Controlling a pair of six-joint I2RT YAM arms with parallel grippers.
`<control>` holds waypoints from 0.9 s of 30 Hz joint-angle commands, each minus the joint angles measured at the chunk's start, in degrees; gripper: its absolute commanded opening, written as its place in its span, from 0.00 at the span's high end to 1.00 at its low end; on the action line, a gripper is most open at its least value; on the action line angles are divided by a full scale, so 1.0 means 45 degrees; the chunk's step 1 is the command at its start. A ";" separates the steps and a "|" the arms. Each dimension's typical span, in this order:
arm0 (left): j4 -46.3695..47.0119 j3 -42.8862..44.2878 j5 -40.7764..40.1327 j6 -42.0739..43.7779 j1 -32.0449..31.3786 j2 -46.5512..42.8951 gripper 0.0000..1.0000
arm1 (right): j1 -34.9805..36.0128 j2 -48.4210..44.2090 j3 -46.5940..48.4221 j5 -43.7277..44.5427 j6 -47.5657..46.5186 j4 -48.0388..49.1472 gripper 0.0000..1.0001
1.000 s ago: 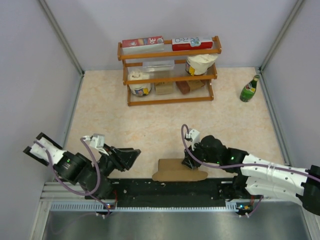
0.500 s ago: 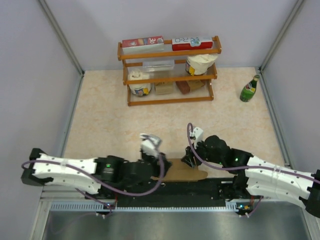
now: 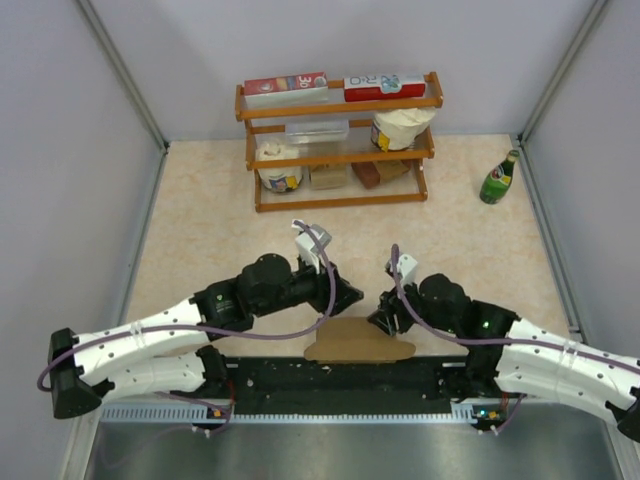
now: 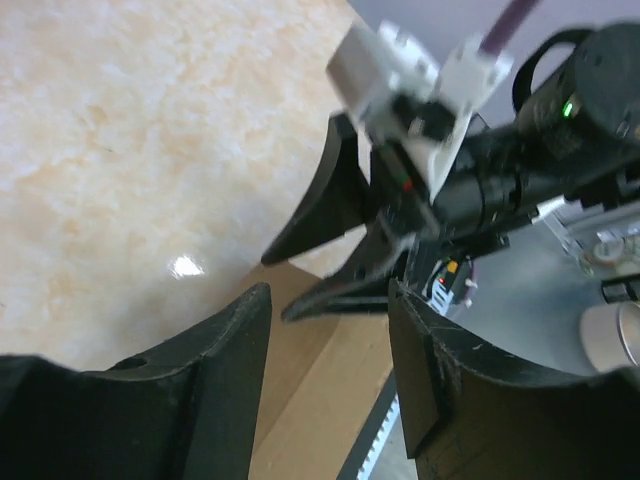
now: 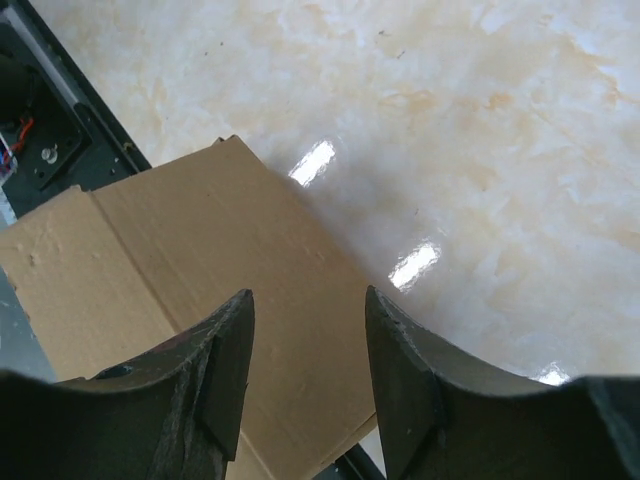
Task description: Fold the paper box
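Only the top view gave the layout: paper box (image 3: 360,342) lay flat at the near edge of the table (image 3: 220,230), its near side at the black rail (image 3: 340,378), with the shelf (image 3: 340,150) at the far side and a green bottle (image 3: 498,178) far right. Left gripper (image 3: 348,295) sat over the box's far left corner, right gripper (image 3: 383,318) just beside it at the far edge. The left wrist view added what the top hid: the right gripper's 2 black fingers spread apart close ahead, brown card beneath. The right wrist view showed a crease line across the card. Left gripper (image 4: 328,297) jaws stood partly apart, nothing between them. Right gripper (image 5: 308,300) jaws likewise parted, empty, above the card; contact with it could not be told
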 commanded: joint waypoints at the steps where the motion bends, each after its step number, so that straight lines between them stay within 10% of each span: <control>1: 0.0448 -0.1929 0.1488 -0.0727 -0.0029 -0.1238 0.46 | 0.0081 -0.0997 0.0324 0.1218 0.1326 -0.0898 0.52; 27: 0.0253 -0.5311 0.2955 -0.2702 -0.1006 -0.1241 0.55 | 0.0081 -0.0452 0.0442 -0.0186 0.4765 -0.5003 0.53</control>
